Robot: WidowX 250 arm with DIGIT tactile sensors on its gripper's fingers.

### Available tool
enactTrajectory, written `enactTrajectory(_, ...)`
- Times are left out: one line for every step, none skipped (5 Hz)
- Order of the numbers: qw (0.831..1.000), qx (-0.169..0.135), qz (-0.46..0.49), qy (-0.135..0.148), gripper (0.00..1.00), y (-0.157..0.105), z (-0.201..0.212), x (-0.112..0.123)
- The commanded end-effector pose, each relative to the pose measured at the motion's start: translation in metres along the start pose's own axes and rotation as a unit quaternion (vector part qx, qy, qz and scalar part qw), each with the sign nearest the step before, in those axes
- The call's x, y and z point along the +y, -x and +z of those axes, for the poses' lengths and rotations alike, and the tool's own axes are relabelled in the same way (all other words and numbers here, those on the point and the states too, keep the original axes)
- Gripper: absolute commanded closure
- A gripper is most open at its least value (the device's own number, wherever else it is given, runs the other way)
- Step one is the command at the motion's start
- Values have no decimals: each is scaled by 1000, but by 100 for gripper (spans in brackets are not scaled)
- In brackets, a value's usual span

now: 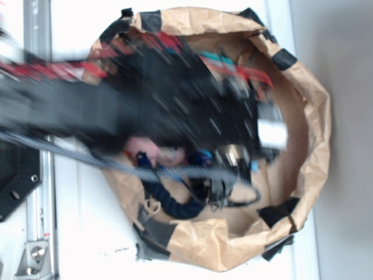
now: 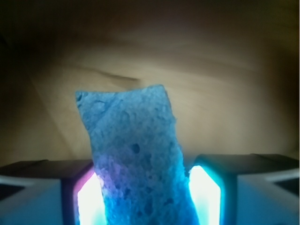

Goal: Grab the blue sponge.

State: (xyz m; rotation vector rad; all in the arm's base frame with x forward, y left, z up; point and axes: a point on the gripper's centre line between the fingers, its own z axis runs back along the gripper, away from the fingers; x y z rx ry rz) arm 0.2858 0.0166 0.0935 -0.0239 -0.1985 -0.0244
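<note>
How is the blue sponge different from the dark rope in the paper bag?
The blue sponge is light blue, while the rope is dark navy. The sponge is a flat pad with tiny holes; the rope is long, thin and curved. The sponge is pinched between the jaws of the gripper, standing up from them; the rope lies loose on the floor of the bag, with nothing holding it. Both are blue.

Exterior view: looking straight down from overhead, fairly far, onto a brown paper bag [image 1: 303, 134] on the table [image 1: 76, 233], arm blurred across it. Wrist view: mounted just behind the jaws, facing out along them, very close. Shared: bag interior ahead of the jaws.
</note>
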Motion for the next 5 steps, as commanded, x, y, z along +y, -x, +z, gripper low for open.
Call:
enactTrajectory(994, 18, 105, 26, 100, -5, 69, 7)
enactTrajectory(985, 49, 167, -19, 100, -3, 70, 2)
enactTrajectory(982, 64, 177, -22, 100, 6, 75, 5)
enactTrajectory(982, 56, 177, -27, 100, 13, 72, 0)
enactTrajectory(984, 55, 169, -28, 100, 13, 67, -3)
